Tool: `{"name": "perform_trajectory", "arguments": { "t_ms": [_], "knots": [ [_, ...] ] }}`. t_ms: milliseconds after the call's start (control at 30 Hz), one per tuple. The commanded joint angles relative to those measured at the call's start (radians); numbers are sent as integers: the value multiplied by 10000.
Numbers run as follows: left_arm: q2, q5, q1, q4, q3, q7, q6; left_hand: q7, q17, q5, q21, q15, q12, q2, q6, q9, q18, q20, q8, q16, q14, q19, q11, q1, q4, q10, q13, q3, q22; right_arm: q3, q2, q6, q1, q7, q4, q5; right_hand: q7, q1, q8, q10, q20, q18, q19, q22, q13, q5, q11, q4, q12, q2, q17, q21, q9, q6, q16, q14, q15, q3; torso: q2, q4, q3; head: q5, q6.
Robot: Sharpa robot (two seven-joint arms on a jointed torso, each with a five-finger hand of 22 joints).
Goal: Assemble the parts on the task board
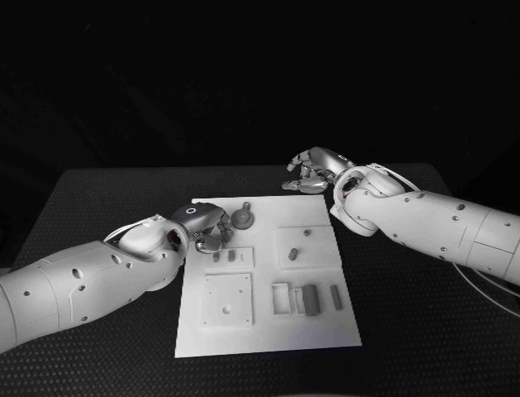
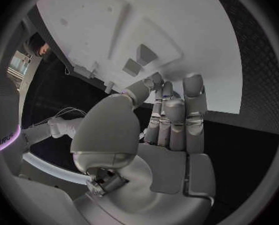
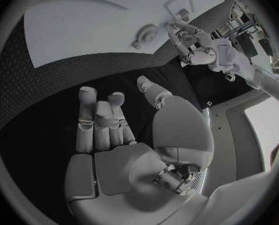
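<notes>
We saw the left robot hand (image 1: pixel 208 229) over the far left part of the white board (image 1: pixel 272 331), fingers apart, gripping nothing, just beside a round part (image 1: pixel 244 219). The right robot hand (image 1: pixel 316 169) hovered past the board's far edge above the counter (image 1: pixel 116 198), fingers loosely curled, empty.

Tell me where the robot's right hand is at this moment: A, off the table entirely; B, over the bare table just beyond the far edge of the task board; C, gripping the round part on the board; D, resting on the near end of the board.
B: the right hand sits past the far edge of the task board over dark table, its fingers holding nothing.
</notes>
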Motion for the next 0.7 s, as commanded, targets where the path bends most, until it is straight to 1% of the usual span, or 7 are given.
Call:
{"name": "perform_trajectory", "arguments": {
  "t_ms": [33,167,300,400,500,700],
  "knots": [
    [19,128,-1,0,3,83,-79,63,-15,-65,13,108,-32,-124,-131,-19,1045,29,-47,0,-5,6,73,-34,14,-24,-21,-73,188,5,-5,110,-3,89,19,-22,76,94,-7,-84,-70,454,-7,140,-16,22,1,64,39,-20,-13,-62,7,-8,-53,-49,10,-13,-1,6,10,-14,3],
    [25,128,-1,2,3,28,73,90,-26,-27,3,124,-24,-154,-190,-35,1063,49,-65,-4,-10,9,90,-36,25,-83,-24,-80,185,5,-9,104,-3,86,20,-19,77,96,-8,-89,-68,454,-11,139,-18,22,2,66,38,-23,-15,-66,7,-11,-56,-53,11,-12,0,-3,4,-7,15],
    [9,128,-2,6,3,17,103,110,-34,8,-4,139,-21,-204,-235,-47,1078,65,-75,-3,-13,12,105,-49,29,-137,-28,-96,185,5,-15,100,-3,85,22,-19,77,99,-9,-91,-68,454,-13,138,-19,22,3,66,38,-23,-16,-68,7,-13,-57,-56,12,-10,4,-3,7,-8,14],
    [-20,128,-2,16,4,12,51,128,-40,15,-9,145,-18,-244,-286,-60,1089,74,-93,-3,-17,15,112,-55,28,-169,-28,-107,185,5,-16,99,-3,87,20,-18,78,100,-10,-92,-67,454,-14,138,-20,22,3,66,38,-24,-16,-69,6,-14,-58,-57,12,-9,3,-2,-3,-15,11],
    [-53,127,-2,30,5,-7,31,142,-53,20,-23,168,-19,-300,-573,-127,1113,96,-221,-3,-26,25,135,-55,33,-263,-37,-118,181,5,-23,94,-3,86,22,-18,78,101,-11,-93,-67,454,-15,138,-20,22,3,66,38,-25,-17,-70,6,-15,-59,-59,12,-9,0,5,-11,-15,6],
    [-198,127,-2,49,10,-15,-44,132,-69,21,-46,208,-29,-379,-869,-185,1147,132,-328,4,-34,36,178,-26,29,-429,-59,-126,179,5,-30,89,-3,100,31,-17,79,104,-12,-95,-66,454,-17,138,-22,22,4,66,39,-28,-18,-72,6,-17,-61,-61,13,-8,-5,8,-12,-23,12]
  ]
}}
